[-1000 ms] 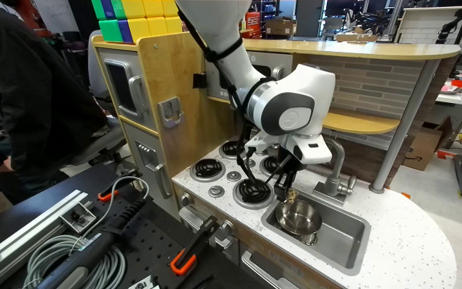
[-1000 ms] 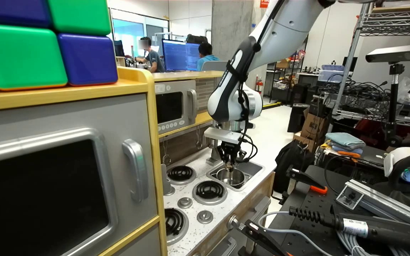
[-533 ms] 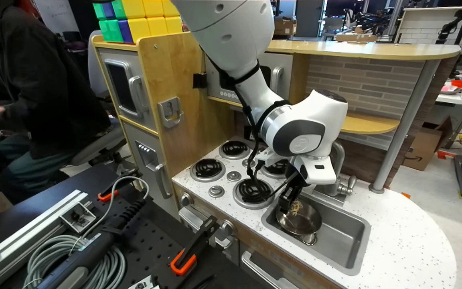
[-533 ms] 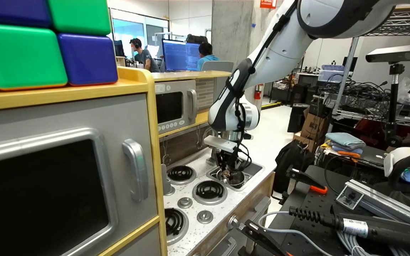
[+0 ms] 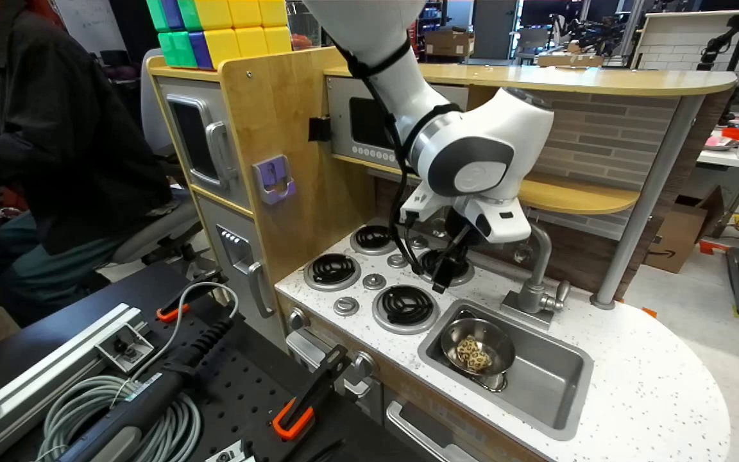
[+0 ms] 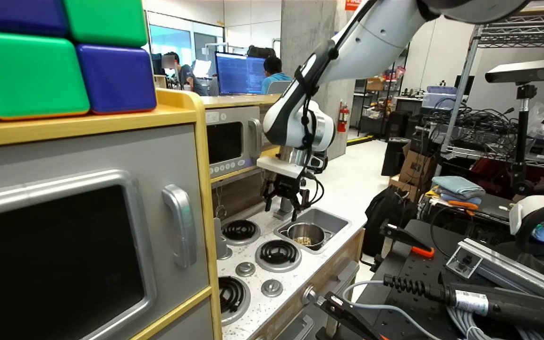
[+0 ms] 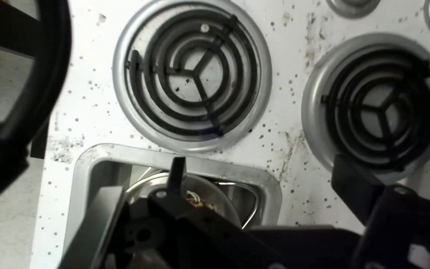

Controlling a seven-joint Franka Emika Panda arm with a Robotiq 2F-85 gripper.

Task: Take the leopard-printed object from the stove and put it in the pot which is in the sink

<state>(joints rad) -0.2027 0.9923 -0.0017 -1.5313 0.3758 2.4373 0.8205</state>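
The leopard-printed object [image 5: 474, 355], a tan lump with dark spots, lies in the silver pot [image 5: 501, 343]. That pot stands at the stove-side end of the grey sink [image 5: 546, 385]. In an exterior view the object [image 6: 303, 241] shows low inside the pot [image 6: 317, 232]. From the wrist view only a bit of the object [image 7: 200, 201] is visible, since a finger covers the rest. My gripper [image 6: 281, 213] hangs above the counter between the stove [image 5: 312, 298] and the pot, apart from both. Its jaws stand wide with nothing between them in the wrist view.
A curved faucet [image 5: 541, 256] rises behind the sink. Behind the arm are a microwave-like box [image 5: 369, 122] and a yellow shelf [image 5: 581, 196]. Facing the play kitchen is a black table with a clamp [image 5: 312, 394] and coiled cable [image 5: 119, 410].
The gripper went down to the pot with the leopard-printed object, let it go there, then rose and moved towards the stove with its jaws spread. The object now lies in the pot.
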